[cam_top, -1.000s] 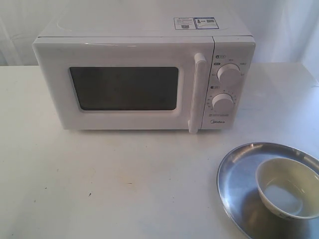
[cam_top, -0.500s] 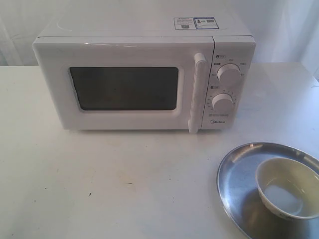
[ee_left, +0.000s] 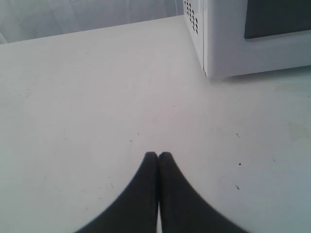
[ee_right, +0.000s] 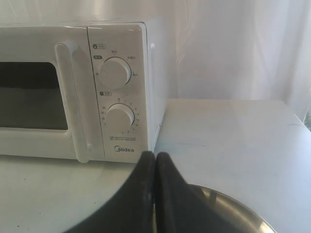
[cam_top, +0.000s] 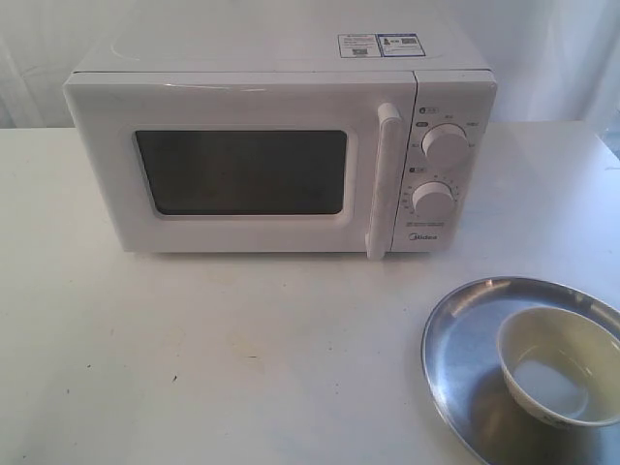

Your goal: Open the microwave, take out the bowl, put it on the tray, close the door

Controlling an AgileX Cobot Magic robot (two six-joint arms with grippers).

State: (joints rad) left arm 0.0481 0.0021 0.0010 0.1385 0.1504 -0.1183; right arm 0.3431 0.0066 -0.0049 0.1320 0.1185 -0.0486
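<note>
The white microwave point(cam_top: 281, 145) stands at the back of the table, and its door point(cam_top: 242, 170) with the dark window and vertical bar handle point(cam_top: 381, 184) is shut. The cream-white bowl point(cam_top: 562, 368) sits upright inside the silver tray point(cam_top: 460, 349) at the front right. Neither gripper shows in the exterior view. My left gripper point(ee_left: 158, 155) is shut and empty above bare table, a corner of the microwave point(ee_left: 218, 43) ahead of it. My right gripper point(ee_right: 155, 156) is shut and empty, facing the microwave's knobs point(ee_right: 115, 72) with the tray's rim point(ee_right: 233, 206) beside it.
A white table point(cam_top: 223, 349) carries everything, with open surface to the left of the tray and in front of the microwave. A white curtain point(ee_right: 233, 48) hangs behind. The table's right edge lies close to the tray.
</note>
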